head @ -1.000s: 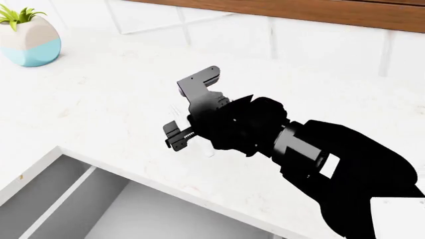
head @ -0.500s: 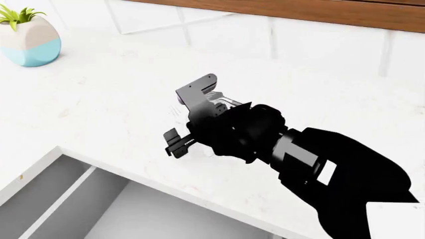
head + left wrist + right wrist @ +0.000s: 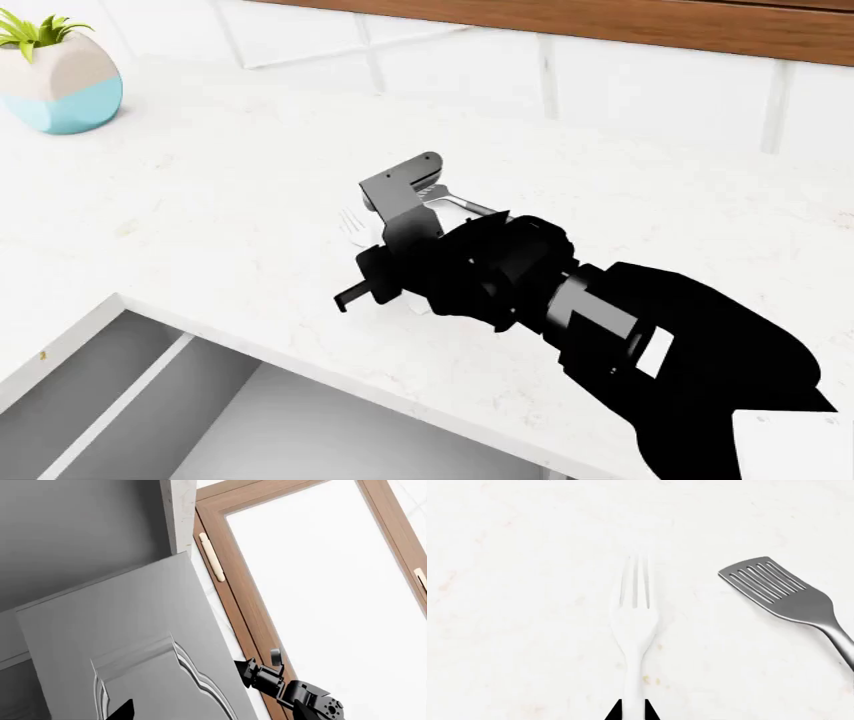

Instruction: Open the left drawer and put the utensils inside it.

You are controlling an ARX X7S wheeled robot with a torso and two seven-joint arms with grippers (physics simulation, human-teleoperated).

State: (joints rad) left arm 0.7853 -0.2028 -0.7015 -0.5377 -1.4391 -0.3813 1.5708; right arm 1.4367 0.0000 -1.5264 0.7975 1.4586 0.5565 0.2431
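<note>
The right gripper (image 3: 632, 711) has its two fingertips closed on the handle of the white fork (image 3: 635, 625), which lies flat on the counter (image 3: 200, 210). The spatula (image 3: 790, 600) lies at 3 o'clock from the fork, not touching it. The open drawer (image 3: 147, 420) is at 7 o'clock in the head view. The left gripper: I cannot tell its state.

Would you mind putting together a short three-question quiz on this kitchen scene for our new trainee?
1. True or false: the left drawer is already open.
2. Which utensil sits between the right gripper's fingertips in the right wrist view? A) the white fork B) the slotted spatula C) neither
3. Fill in: both utensils lie on the white ____, not in the drawer.

Key
1. True: its grey inside and divider show in the head view.
2. A: the two dark fingertips sit on either side of the fork's handle; the spatula lies apart, untouched.
3. Countertop.
</note>
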